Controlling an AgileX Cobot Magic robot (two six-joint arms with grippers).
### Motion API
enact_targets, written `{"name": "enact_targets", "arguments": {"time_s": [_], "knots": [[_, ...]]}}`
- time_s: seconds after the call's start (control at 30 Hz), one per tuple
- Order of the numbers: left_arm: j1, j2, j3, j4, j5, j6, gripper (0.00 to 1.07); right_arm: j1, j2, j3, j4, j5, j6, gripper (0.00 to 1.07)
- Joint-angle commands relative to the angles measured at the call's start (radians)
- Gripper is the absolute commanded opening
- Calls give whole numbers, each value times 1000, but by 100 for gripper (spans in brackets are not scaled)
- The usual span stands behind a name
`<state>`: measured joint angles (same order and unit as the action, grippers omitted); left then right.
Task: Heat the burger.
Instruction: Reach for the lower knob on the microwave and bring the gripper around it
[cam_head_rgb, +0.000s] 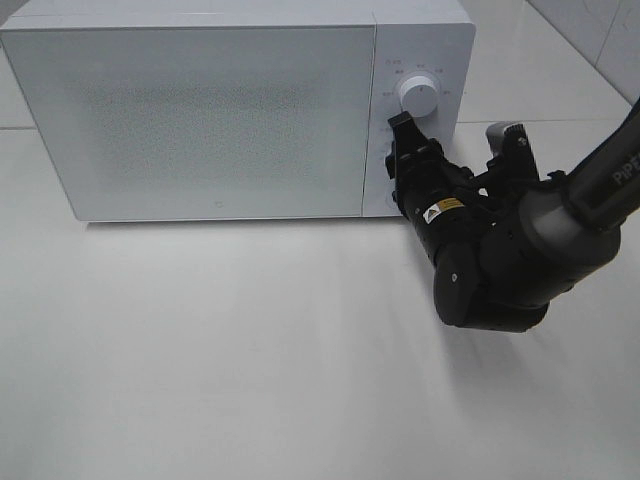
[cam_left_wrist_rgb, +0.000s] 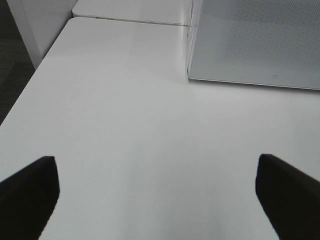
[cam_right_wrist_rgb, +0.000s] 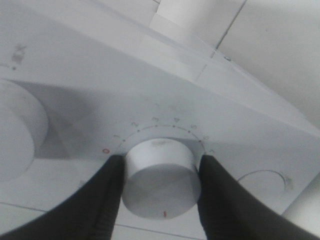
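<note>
The burger is out of view. The white microwave (cam_head_rgb: 200, 110) stands at the back of the table with its door closed. My right gripper (cam_head_rgb: 402, 168) reaches to its control panel, below the upper knob (cam_head_rgb: 415, 95). In the right wrist view my right gripper (cam_right_wrist_rgb: 162, 169) is shut on the lower knob (cam_right_wrist_rgb: 161, 180), one black finger on each side of it. A numbered scale arcs around that knob. My left gripper (cam_left_wrist_rgb: 157, 200) is open over bare tabletop, and it does not show in the high view.
The white table (cam_head_rgb: 250, 360) spreads in front of the microwave. Its left edge (cam_left_wrist_rgb: 30, 85) drops to a dark floor. The microwave's front corner (cam_left_wrist_rgb: 190, 77) lies ahead of my left gripper. A tiled wall rises at the back right.
</note>
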<state>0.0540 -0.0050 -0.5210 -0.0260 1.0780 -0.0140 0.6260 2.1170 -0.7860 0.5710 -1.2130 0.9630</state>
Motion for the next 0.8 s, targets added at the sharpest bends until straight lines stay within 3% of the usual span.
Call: {"name": "enact_targets", "arguments": {"time_s": [0.03,0.17,0.47,0.8], "knots": [[1,-15,3,-4,-9,-5,100,4,-7,-31,-148,-221,150,0],[1,-15,3,-4,-9,-5,100,4,-7,-31,-150,-221,386,0],[1,-15,3,-4,-9,-5,100,4,-7,-31,-150,-221,632,0],[1,-15,3,-4,-9,-5,100,4,-7,-31,-140,-221,655,0]]}}
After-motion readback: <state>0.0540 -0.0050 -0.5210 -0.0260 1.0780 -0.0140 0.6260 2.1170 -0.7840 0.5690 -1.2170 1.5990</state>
